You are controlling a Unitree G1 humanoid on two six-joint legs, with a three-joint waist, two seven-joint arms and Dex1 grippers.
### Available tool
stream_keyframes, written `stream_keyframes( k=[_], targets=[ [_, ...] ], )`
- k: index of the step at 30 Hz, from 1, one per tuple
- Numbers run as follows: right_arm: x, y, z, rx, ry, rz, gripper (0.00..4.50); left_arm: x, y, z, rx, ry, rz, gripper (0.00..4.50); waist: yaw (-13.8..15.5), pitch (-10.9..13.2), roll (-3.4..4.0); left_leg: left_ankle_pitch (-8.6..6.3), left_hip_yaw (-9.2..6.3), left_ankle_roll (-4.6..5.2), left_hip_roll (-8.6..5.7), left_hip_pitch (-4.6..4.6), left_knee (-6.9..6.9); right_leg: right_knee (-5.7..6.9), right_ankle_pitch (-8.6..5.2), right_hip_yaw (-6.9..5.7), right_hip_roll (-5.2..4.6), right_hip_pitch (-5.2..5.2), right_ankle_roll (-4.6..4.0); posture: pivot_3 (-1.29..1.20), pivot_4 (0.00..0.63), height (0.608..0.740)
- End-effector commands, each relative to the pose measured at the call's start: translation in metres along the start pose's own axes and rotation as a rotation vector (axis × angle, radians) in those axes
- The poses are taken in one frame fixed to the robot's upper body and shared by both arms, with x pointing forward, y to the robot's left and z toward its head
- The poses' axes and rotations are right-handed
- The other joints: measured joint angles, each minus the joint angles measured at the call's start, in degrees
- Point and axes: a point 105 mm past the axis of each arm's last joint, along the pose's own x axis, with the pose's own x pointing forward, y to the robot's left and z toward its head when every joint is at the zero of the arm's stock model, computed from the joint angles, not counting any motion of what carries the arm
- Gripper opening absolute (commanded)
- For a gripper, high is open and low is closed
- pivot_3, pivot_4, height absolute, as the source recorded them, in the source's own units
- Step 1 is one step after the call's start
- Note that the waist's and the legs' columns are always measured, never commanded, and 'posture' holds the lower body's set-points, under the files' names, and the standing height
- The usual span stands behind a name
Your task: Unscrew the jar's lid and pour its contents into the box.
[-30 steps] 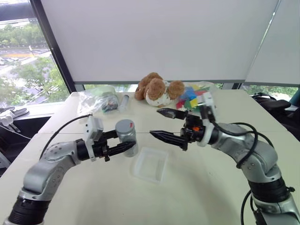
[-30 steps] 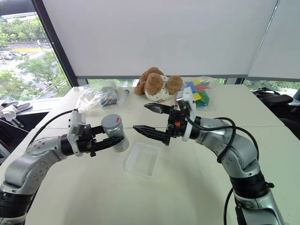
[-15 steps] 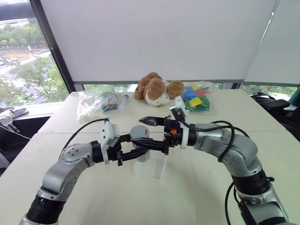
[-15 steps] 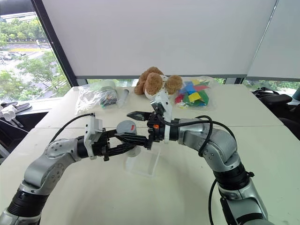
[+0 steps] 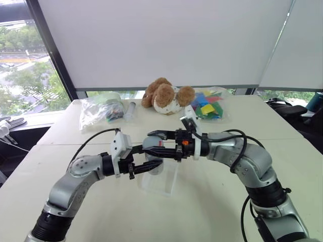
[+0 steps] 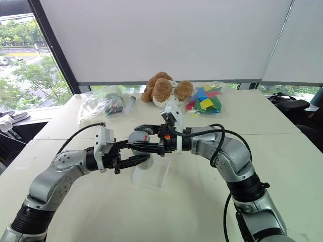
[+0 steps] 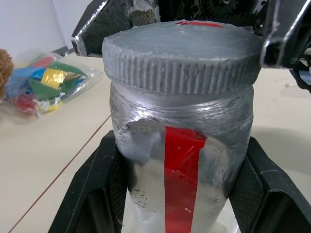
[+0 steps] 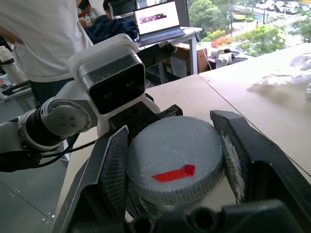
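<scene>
The silver-grey jar point(image 7: 184, 160), marked with a red stripe, stands upright in the air between the black fingers of my left gripper point(image 5: 146, 162), which is shut on its body. It hangs above the clear plastic box point(image 5: 167, 184) lying on the table. My right gripper point(image 5: 154, 140) comes in from the opposite side, level, and is shut on the ribbed lid point(image 8: 175, 150), one finger on each side. The lid sits on the jar. The contents are hidden inside.
A brown teddy bear point(image 5: 164, 96), a bag of coloured blocks point(image 5: 207, 107) and a clear bag point(image 5: 100, 108) beside a small tube point(image 5: 130, 111) lie at the table's far edge. A person in a white shirt point(image 8: 43, 34) stands past the table by a laptop point(image 8: 158, 19).
The two hands have come together over the box. My right gripper, open and apart from the jar a second ago, has closed around the lid.
</scene>
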Motion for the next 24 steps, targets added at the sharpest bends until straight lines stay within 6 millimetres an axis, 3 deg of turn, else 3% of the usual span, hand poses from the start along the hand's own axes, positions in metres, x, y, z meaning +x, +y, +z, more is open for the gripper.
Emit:
stream_keyframes(
  k=[1,4,7,12,14,17,24],
  targets=[
    [-0.001,0.015,0.023,-0.063,-0.076,0.156,2.26,0.003,-0.008,0.019,0.035,-0.054,-0.063,2.12,0.0,0.0,0.00,0.00,0.00,0.00,0.00,0.00,0.00,0.00,0.00,0.00,0.01,0.00,0.00,0.00,0.150,0.740],
    [-0.015,0.033,0.025,-0.077,-0.051,0.387,2.26,0.000,-0.024,0.028,-0.014,-0.093,-0.213,2.12,0.0,0.0,0.00,0.00,0.00,0.00,0.00,-0.01,0.00,-0.01,0.00,0.00,0.01,0.00,0.00,0.00,0.150,0.740],
    [-0.022,0.038,0.024,-0.087,-0.006,0.503,2.26,-0.001,-0.034,0.034,-0.033,-0.118,-0.320,2.12,0.0,0.0,0.00,0.00,-0.01,0.00,0.00,-0.01,0.00,-0.04,0.00,-0.02,0.01,0.03,0.00,0.00,0.150,0.740],
    [-0.023,0.031,0.031,-0.117,0.003,0.520,2.26,-0.003,-0.042,0.034,-0.049,-0.100,-0.405,2.12,-0.2,0.0,0.00,0.00,-0.02,0.00,0.05,0.07,0.00,-0.01,0.00,-0.03,0.06,0.07,0.00,0.00,0.150,0.740],
    [-0.020,0.026,0.035,-0.127,-0.020,0.465,3.32,-0.004,-0.041,0.035,-0.052,-0.102,-0.392,2.12,-0.1,0.0,0.00,0.00,-0.05,-0.01,0.08,0.07,-0.01,-0.01,0.00,-0.03,0.09,0.07,-0.01,0.00,0.150,0.740],
    [-0.021,0.021,0.045,-0.146,-0.084,0.388,4.44,-0.009,-0.030,0.034,-0.084,-0.105,-0.313,2.12,0.0,0.0,0.00,0.00,-0.07,-0.01,0.08,0.05,0.00,-0.01,0.00,-0.02,0.09,0.06,-0.01,0.00,0.150,0.740],
    [-0.032,0.003,0.050,-0.184,-0.136,0.170,4.44,-0.030,0.002,0.020,-0.071,-0.043,-0.077,2.12,0.1,0.0,0.00,0.02,-0.09,-0.05,0.07,0.05,-0.04,-0.02,0.01,-0.02,0.09,0.04,-0.02,0.00,0.150,0.740]
  ],
)
